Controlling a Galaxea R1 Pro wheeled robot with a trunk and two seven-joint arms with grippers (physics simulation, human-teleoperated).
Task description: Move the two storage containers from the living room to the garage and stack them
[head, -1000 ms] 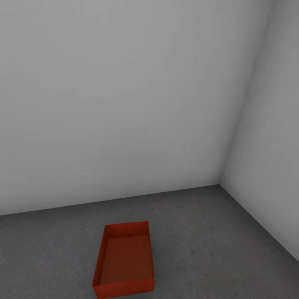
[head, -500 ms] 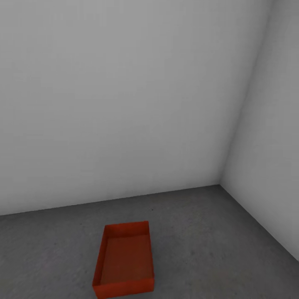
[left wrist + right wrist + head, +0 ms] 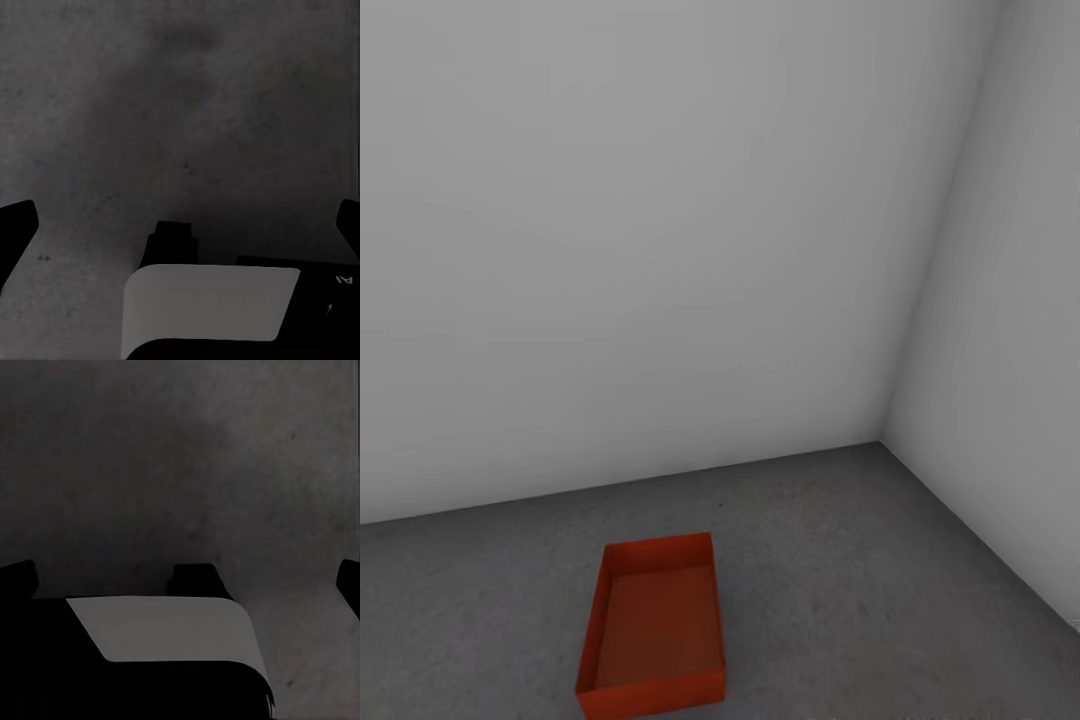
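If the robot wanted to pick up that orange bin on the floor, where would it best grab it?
Probably by a thin side wall. The storage container sits upright and lidless on the concrete floor, so a gripper could come down from above and pinch one long wall over its rim. The near short wall is nearest the robot. Both grippers look spread wide and empty.

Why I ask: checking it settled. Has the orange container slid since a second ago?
No. The storage container and the wall corner shifted left together in the head view: the camera moved, not the container.
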